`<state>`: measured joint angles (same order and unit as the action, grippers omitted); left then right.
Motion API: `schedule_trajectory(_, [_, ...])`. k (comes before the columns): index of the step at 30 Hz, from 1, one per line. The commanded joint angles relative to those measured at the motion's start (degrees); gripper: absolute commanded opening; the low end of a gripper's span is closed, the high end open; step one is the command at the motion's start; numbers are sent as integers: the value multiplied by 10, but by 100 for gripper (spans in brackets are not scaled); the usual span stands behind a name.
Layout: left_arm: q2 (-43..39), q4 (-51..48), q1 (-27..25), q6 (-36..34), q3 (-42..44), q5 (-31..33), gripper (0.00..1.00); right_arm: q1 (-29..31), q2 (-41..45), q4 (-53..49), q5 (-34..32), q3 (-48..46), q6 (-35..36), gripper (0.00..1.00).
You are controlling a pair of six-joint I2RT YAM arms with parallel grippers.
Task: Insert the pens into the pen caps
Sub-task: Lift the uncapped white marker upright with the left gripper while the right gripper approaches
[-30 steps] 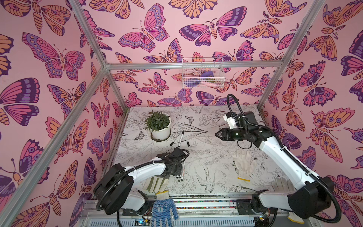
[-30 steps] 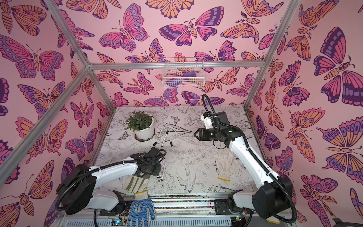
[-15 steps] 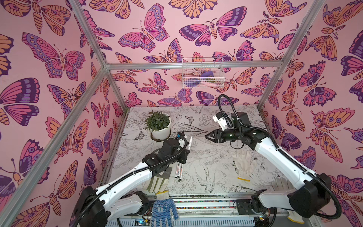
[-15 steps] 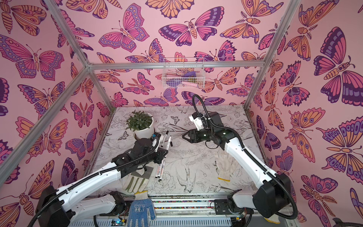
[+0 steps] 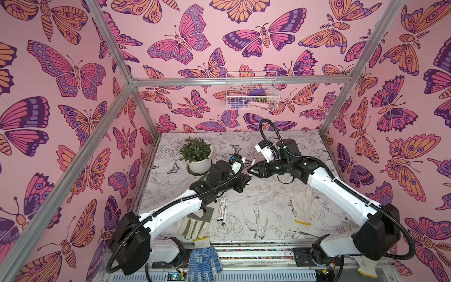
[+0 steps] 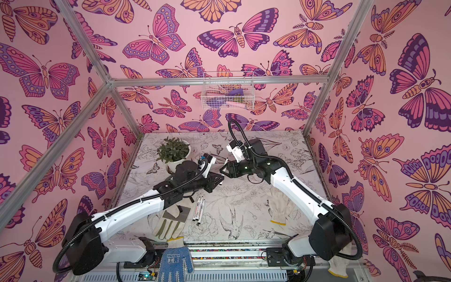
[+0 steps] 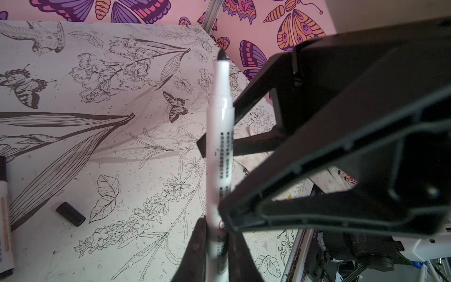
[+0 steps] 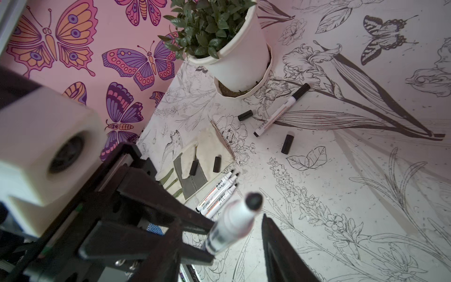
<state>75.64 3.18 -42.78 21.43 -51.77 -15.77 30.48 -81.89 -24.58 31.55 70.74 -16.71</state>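
My left gripper (image 5: 244, 180) (image 7: 217, 246) is shut on a white pen (image 7: 219, 146) and holds it above mid table, dark tip (image 5: 253, 160) uppermost. My right gripper (image 5: 251, 170) (image 8: 238, 224) is open, with a finger (image 7: 317, 195) on each side of that pen's upper half and a gap showing. Three uncapped pens (image 5: 222, 210) (image 8: 219, 193) lie side by side by a glove. A capped pen (image 8: 280, 112) lies near the pot. Loose black pen caps lie on the table (image 8: 245, 115) (image 8: 287, 144) (image 7: 70, 214), and two on the glove (image 8: 217, 164).
A potted plant (image 5: 197, 156) stands at the back left. A green-fingered glove with a grey patch (image 5: 195, 224) lies front left and a white glove (image 5: 302, 202) right of centre. A blue dotted glove (image 5: 203, 261) hangs at the front edge. A wire basket (image 5: 251, 90) hangs on the back wall.
The left arm has carried the pen from the front of the table up to the middle. The right gripper has moved left, and its jaws now flank the pen.
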Motion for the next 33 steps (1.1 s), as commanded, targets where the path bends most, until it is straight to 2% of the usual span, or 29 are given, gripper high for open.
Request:
schedule_trajectory(1, [1, 17, 0, -6, -6, -20, 0, 0, -11, 14, -15, 23, -5, 43])
schedule_trajectory(5, [7, 17, -1, -6, -7, -22, 0, 0, -18, 27, 1, 25, -16, 23])
schedule_trajectory(11, [27, 18, -3, -10, -21, -26, 0, -1, -15, 31, 8, 22, -17, 11])
schedule_trajectory(12, [29, 18, -3, -9, -21, -22, 4, -1, -14, 32, 9, 22, -17, 10])
schedule_trajectory(14, [32, 18, -3, -8, -22, -18, 15, -2, -10, 33, 8, 20, -20, 8])
schedule_trajectory(16, [34, 18, -2, -8, -22, -16, 30, -7, -6, 42, 9, 14, -30, 8])
schedule_trajectory(18, [38, 18, -3, -8, -22, -15, 36, -15, -1, 57, 16, 5, -46, 8])
schedule_trajectory(33, [63, 30, -3, -29, -60, -7, 36, -24, 1, 61, 40, 0, -50, 5])
